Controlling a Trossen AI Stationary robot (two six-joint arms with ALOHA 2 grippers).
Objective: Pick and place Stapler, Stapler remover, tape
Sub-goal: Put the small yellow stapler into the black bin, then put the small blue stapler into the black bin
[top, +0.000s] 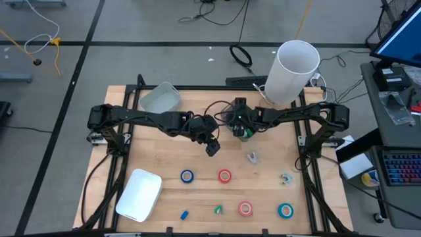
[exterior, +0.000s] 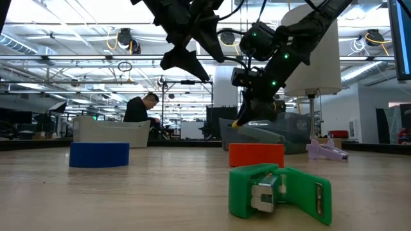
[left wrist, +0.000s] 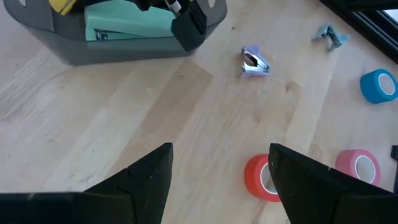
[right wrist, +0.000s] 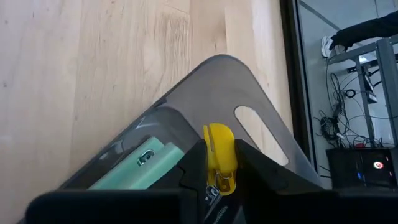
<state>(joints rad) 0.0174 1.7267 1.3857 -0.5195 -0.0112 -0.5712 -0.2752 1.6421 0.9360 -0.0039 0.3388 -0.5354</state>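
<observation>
Right gripper (right wrist: 219, 163) jaws clamp a yellow piece (right wrist: 219, 152) over the grey bin (right wrist: 261, 134); left gripper (left wrist: 217, 177) jaws wide.

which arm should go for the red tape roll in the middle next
Left, most likely. The left gripper hangs open above the table with the red tape roll just ahead of its fingers. The right gripper is shut on a yellow item over the grey bin.

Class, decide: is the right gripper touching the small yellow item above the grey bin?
Touching. The right wrist view shows the right gripper shut on the yellow item, fingers pressed against both its sides, above the grey bin.
</observation>
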